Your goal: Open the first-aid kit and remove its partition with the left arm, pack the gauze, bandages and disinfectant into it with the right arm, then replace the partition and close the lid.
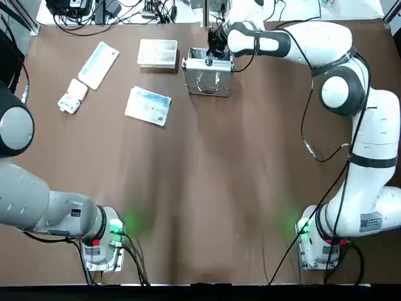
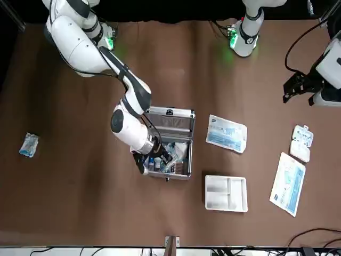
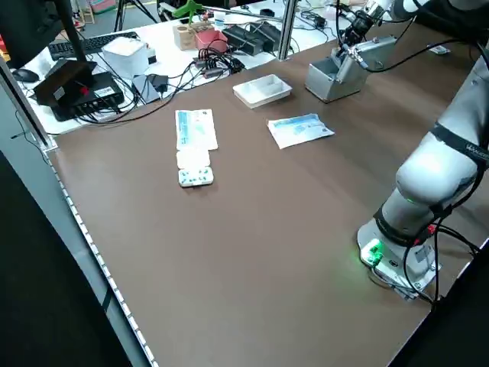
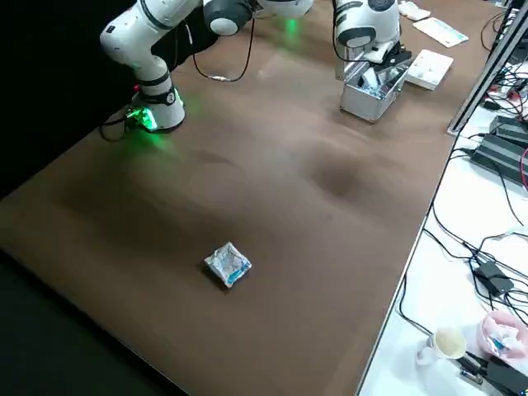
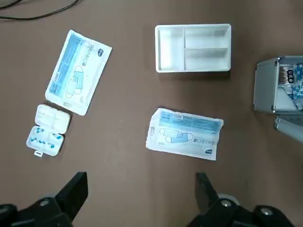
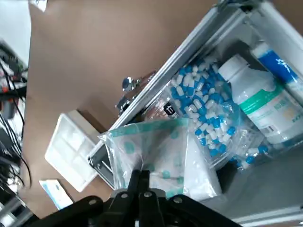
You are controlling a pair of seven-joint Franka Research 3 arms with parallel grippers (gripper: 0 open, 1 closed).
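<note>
In the top view the right arm's wrist is beside the open first-aid kit [image 1: 208,74], leaving the kit and the right end effector [image 6: 142,182] in view. The right wrist view shows its fingers pinched together on a green-patterned gauze packet [image 6: 161,151], whose lower part lies behind them. The disinfectant [image 6: 265,106] bottle's label is too blurred to read. The left end effector [image 5: 137,201] is in view in the left wrist view, fingertips apart.
</note>
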